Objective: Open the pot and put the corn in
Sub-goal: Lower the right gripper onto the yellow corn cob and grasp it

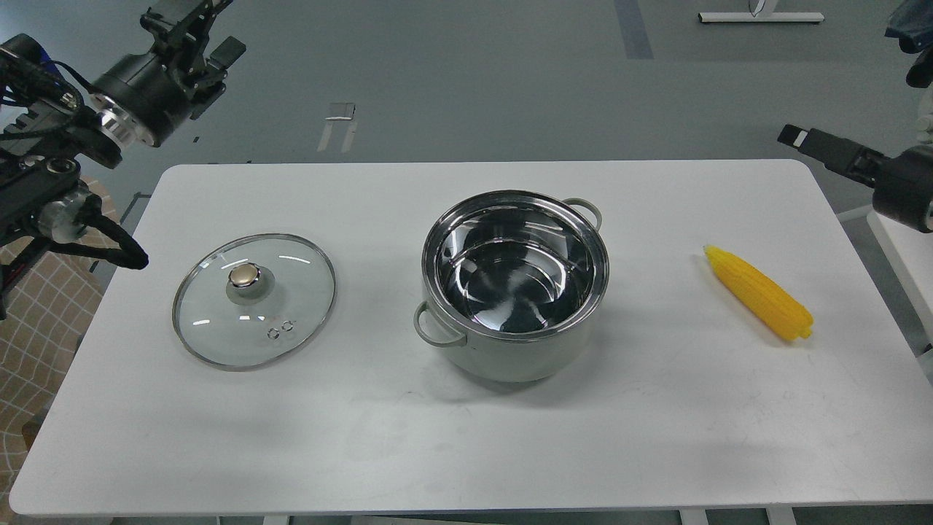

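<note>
The pale grey-green pot (514,284) stands uncovered at the table's middle, its shiny steel inside empty. Its glass lid (254,300) with a gold knob lies flat on the table to the pot's left. The yellow corn (758,302) lies on the table to the pot's right, pointed end toward the back. My left gripper (215,29) is raised beyond the table's far left corner, open and empty. My right gripper (796,136) hovers beyond the far right corner, above and behind the corn; its fingers cannot be told apart.
The white table (466,452) has bare room in front of the pot and between pot and corn. A second white surface (904,248) stands close at the right edge. The grey floor lies beyond the table.
</note>
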Controlling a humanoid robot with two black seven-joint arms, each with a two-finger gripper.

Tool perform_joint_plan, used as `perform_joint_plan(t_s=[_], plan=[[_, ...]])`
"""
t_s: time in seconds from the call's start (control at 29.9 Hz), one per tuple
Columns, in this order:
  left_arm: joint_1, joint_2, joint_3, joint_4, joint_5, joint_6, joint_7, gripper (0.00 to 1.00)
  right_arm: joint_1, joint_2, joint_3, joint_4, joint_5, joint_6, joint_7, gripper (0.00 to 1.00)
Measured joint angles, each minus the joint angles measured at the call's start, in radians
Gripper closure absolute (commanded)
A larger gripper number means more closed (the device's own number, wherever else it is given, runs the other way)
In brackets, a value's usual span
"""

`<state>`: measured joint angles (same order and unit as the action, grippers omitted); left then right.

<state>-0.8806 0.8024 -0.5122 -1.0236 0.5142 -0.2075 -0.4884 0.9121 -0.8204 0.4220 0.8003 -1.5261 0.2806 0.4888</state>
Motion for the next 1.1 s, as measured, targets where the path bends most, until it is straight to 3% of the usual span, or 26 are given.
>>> perform_joint_plan(t_s=[0.23,0.6,0.8,0.9,0.97,1.0,1.1], plan=[[0.006,-0.015,-0.09,-0.046,-0.102,-0.079,0.0,0.06,-0.009,-0.003,-0.098,-0.015,-0.235,0.0,0.0,0.0],[0.011,-0.025,-0.096,-0.058,-0.119,-0.09,0.0,0.05,-0.007,0.193,-0.239,-0.221,-0.28,-0.062,0.0,0.0],[0.011,-0.026,-0.098,-0.082,-0.121,-0.086,0.0,0.05,-0.001,0.34,-0.352,-0.364,-0.282,-0.126,0.0,0.09],[0.011,-0.025,-0.1,-0.085,-0.122,-0.086,0.0,0.05,-0.002,0.36,-0.382,-0.381,-0.282,-0.15,0.0,0.27],[0.011,-0.025,-0.104,-0.086,-0.122,-0.086,0.0,0.05,-0.005,0.366,-0.389,-0.387,-0.282,-0.154,0.0,0.62],[0.011,-0.025,-0.106,-0.086,-0.122,-0.086,0.0,0.05,-0.007,0.366,-0.393,-0.388,-0.282,-0.155,0.0,0.7],[0.011,-0.029,-0.107,-0.088,-0.122,-0.084,0.0,0.05,-0.008,0.36,-0.417,-0.389,-0.281,-0.161,0.0,0.77]])
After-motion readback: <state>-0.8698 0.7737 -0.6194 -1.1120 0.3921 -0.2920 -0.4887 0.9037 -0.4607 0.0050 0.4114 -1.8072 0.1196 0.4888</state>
